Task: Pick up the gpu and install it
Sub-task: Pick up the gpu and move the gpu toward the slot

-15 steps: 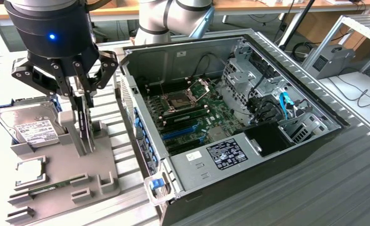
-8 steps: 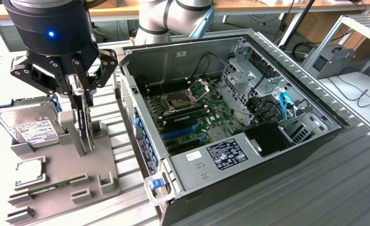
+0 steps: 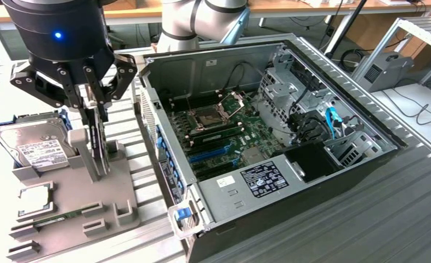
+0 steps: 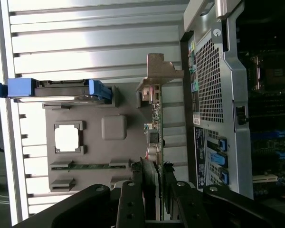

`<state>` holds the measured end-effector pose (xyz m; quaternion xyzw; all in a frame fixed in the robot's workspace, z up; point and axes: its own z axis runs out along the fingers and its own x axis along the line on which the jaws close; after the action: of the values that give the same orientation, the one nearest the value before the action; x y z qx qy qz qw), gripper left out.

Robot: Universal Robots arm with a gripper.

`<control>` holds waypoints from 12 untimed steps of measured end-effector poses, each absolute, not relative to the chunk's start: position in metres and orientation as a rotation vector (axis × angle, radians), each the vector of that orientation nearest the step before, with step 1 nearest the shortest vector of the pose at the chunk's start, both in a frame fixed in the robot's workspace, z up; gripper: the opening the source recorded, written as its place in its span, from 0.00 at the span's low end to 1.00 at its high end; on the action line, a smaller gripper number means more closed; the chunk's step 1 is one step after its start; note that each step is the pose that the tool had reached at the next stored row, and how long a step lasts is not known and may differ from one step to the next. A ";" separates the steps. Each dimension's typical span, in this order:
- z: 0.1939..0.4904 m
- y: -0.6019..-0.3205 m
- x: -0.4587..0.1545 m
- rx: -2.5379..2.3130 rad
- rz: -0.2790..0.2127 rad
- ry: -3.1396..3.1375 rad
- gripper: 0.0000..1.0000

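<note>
**Item: graphics card, taken hold of at the parts fixture**

Location: the gpu [image 3: 95, 143], a thin flat black circuit card with a silver metal bracket [image 4: 157, 71] on one end, is standing on edge in the grey moulded parts fixture [image 3: 77, 192]. The fixture is lying towards the edge of the ribbed metal worktop [image 3: 333, 219] on the exterior view's left. Whether the card's lower edge is lifting clear of its slot cannot be told.

Claw: the black claw [image 3: 92, 107] is reaching down from above and gripping the card's upper edge, one jaw pressing each face, at the end away from the bracket.

Handling, as a judgement: the card is looking light and stiff but fragile, with small parts along its board. The bare upper edge and the bracket are appearing the safest places to hold. Squeezing or twisting is risking damage, and the connector edge is wanting a straight pull.

Neighbours:
- A silver hard drive with a white label and blue rails [image 3: 36, 147] is standing just beside the card.
- A square processor chip [image 3: 35, 198] and a slim green memory stick [image 3: 55, 220] are lying nearer the fixture's front.
- The open grey steel computer case [image 3: 193, 71] is sitting beside the fixture, its near wall rising between the card and the board inside.
</note>
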<state>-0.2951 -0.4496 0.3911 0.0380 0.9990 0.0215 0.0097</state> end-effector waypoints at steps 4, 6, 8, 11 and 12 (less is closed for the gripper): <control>0.393 -0.450 -0.295 0.119 0.067 3.119 0.28; 0.393 -0.450 -0.295 0.118 0.067 3.119 0.28; 0.394 -0.450 -0.295 0.118 0.067 3.119 0.28; 0.395 -0.450 -0.295 0.118 0.067 3.119 0.28; 0.395 -0.450 -0.295 0.118 0.067 3.119 0.28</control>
<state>-0.2951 -0.4496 0.3950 0.0380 0.9990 0.0215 0.0097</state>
